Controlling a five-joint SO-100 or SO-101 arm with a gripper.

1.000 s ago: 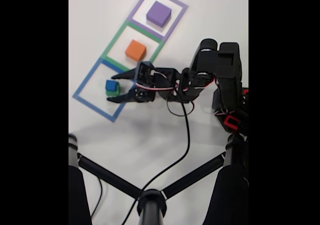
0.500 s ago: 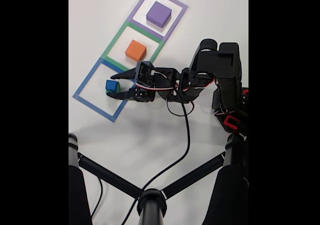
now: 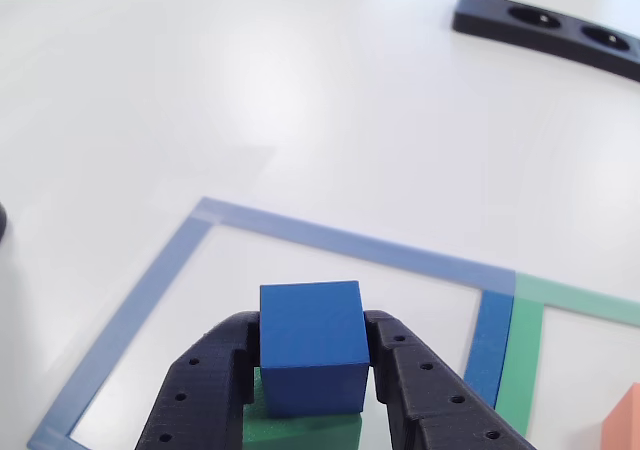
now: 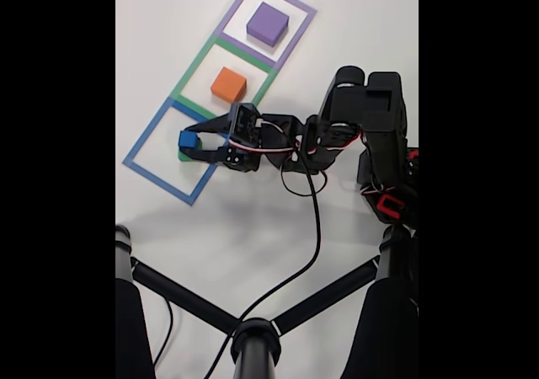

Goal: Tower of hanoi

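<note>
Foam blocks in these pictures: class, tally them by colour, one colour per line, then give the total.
Purple block: 1
Orange block: 1
Green block: 1, under the blue
Blue cube: 1, between the fingers
Total: 4

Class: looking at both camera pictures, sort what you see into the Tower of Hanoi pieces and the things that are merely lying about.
Belongs to the job:
blue cube, between the gripper fingers
green block under it
orange block
purple block
tape outlines

Just lying about:
black bar with holes
black cable
</note>
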